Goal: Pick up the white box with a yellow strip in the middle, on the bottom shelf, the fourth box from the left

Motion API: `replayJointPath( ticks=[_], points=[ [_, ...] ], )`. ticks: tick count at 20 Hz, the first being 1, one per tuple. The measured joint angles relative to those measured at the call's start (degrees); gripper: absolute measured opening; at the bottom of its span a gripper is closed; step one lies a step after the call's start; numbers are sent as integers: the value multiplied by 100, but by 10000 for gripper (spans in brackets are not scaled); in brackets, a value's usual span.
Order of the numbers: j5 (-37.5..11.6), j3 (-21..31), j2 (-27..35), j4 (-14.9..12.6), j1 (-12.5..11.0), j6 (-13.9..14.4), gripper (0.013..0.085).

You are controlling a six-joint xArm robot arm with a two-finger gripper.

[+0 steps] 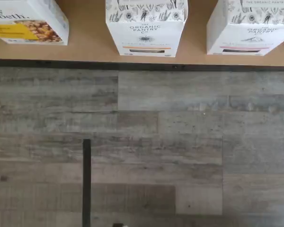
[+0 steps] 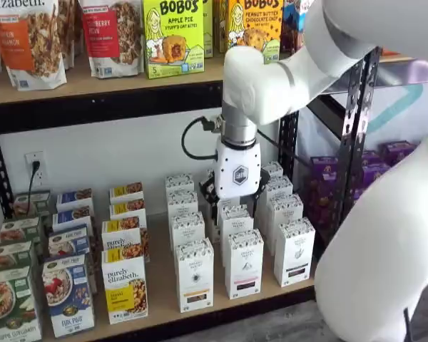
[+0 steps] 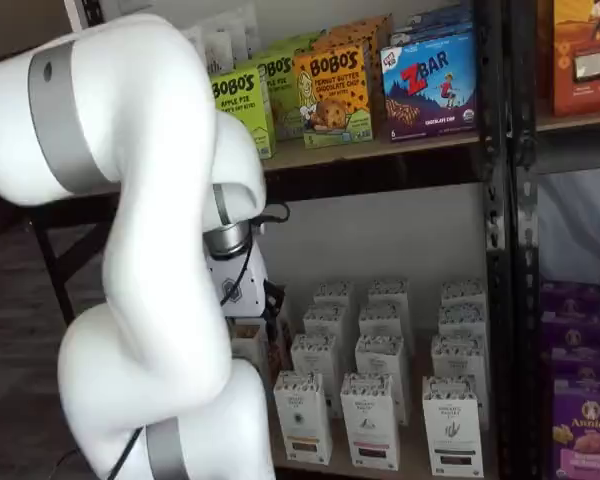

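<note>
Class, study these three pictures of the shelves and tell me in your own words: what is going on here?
A white robot arm is reaching in toward the bottom shelf of a grocery rack. Its tool hangs open and empty over the floor in front of the shelf. The white box with the yellowish strip stands upright at the shelf's front edge, next to a purely elizabeth box. Nothing has been picked up yet.

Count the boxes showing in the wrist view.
3, side by side along the bottom shelf: a purely elizabeth box, the white box in the middle, a white carton with a pinkish strip. More may be hidden.
</note>
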Motion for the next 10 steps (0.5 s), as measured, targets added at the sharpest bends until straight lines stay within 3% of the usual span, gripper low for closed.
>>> replayJointPath(
  ticks=[10],
  points=[
    [-1053,-549,1722,-240,-217,-29,850]
  ],
)
